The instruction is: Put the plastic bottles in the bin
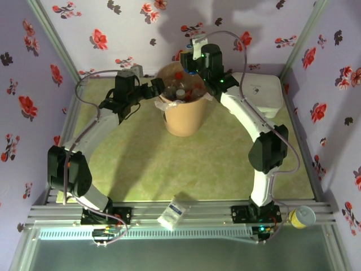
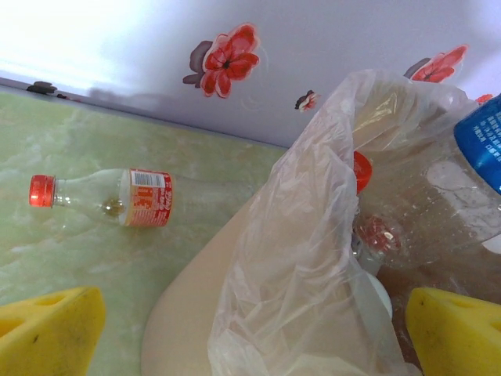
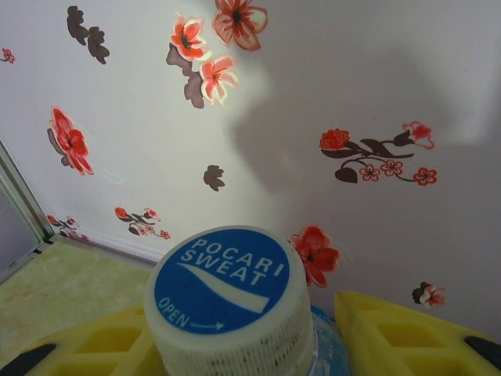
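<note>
The tan bin [image 1: 183, 116], lined with a clear bag [image 2: 313, 258], stands mid-table with several plastic bottles [image 1: 181, 92] inside. My left gripper [image 1: 158, 89] is open at the bin's left rim, and its yellow fingers [image 2: 48, 333] straddle the bagged edge with nothing held. A red-capped, red-labelled bottle [image 2: 117, 200] lies on the table beyond the bin, near the wall. My right gripper [image 1: 192, 63] hovers over the bin's far side, shut on a blue-labelled bottle [image 2: 484, 137]. That bottle's blue-and-white cap [image 3: 225, 301] sits between the yellow pads [image 3: 395, 333].
A flat white box [image 1: 262, 93] sits right of the bin, under the right arm. A small packet [image 1: 172, 214] lies on the near rail, and a can [image 1: 302, 217] stands at the near right corner. Flowered walls close in the back and sides.
</note>
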`<action>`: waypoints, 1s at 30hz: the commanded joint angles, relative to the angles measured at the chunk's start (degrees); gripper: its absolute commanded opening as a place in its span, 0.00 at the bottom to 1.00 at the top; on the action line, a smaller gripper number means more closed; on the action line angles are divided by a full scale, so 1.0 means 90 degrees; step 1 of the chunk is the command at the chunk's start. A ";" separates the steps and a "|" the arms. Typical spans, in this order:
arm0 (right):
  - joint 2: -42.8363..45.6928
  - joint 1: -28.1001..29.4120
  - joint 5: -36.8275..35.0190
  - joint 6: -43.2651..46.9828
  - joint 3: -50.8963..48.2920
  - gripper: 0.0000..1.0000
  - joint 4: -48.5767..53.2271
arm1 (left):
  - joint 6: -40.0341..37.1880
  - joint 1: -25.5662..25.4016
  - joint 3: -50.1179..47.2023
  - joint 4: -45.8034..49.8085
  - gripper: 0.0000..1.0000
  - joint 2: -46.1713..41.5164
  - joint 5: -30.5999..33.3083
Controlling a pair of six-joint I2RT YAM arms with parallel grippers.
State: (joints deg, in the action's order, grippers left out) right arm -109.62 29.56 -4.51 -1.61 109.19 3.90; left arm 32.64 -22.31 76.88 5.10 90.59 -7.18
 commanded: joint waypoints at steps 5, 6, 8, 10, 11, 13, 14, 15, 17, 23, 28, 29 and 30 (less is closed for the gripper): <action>0.0337 -0.0023 0.0072 -0.0505 -0.1180 0.25 -0.0080 | -0.0132 -0.0050 -0.0095 0.0349 0.99 0.0218 -0.0033; 0.0375 -0.0024 0.0080 -0.0576 -0.1345 0.25 -0.0100 | -0.0137 -0.0047 -0.0095 0.0343 0.99 0.0218 -0.0042; 0.0448 -0.0014 0.0125 -0.0712 -0.1603 0.24 -0.0146 | -0.0122 -0.0045 -0.0096 0.0339 0.99 0.0218 -0.0052; 0.0477 -0.0005 0.0168 -0.0806 -0.1804 0.24 -0.0184 | -0.0112 -0.0057 -0.0095 0.0321 0.99 0.0208 -0.0062; 0.0474 0.0006 0.0179 -0.0818 -0.1864 0.24 -0.0154 | -0.0111 -0.0062 -0.0088 0.0321 0.99 0.0208 -0.0063; 0.0424 0.0021 0.0141 -0.0818 -0.1878 0.24 0.0021 | -0.0114 -0.0087 -0.0076 0.0313 0.98 0.0199 -0.0071; 0.0379 0.0026 0.0136 -0.0818 -0.1855 0.24 0.0132 | -0.0122 -0.0083 -0.0067 0.0320 0.98 0.0199 -0.0071; 0.0371 0.0035 0.0123 -0.0784 -0.1825 0.23 0.0210 | -0.0122 -0.0095 -0.0066 0.0312 0.98 0.0199 -0.0071; 0.0435 0.0065 0.0124 -0.0713 -0.1782 0.23 0.0217 | -0.0122 -0.0113 -0.0047 0.0306 0.99 0.0208 -0.0071; 0.0377 0.0117 0.0557 -0.0876 -0.0852 0.22 0.0820 | -0.0127 -0.0151 0.0002 0.0304 0.99 0.0237 -0.0081; 0.0127 0.0143 0.0415 -0.0957 -0.1274 0.21 0.1010 | -0.0116 -0.0156 0.0002 0.0272 0.98 0.0175 -0.0079; 0.0161 0.0166 0.0373 -0.1012 -0.1555 0.20 0.0816 | -0.0125 -0.0153 0.0002 0.0278 0.99 0.0162 -0.0081; 0.0188 0.0181 0.0304 -0.1051 -0.1806 0.20 0.0640 | -0.0131 -0.0149 0.0002 0.0281 0.99 0.0150 -0.0081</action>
State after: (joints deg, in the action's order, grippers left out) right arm -104.90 29.78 -3.03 -6.68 99.46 0.91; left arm 32.67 -23.16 76.88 4.73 90.91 -7.62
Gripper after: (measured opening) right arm 0.473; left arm 0.986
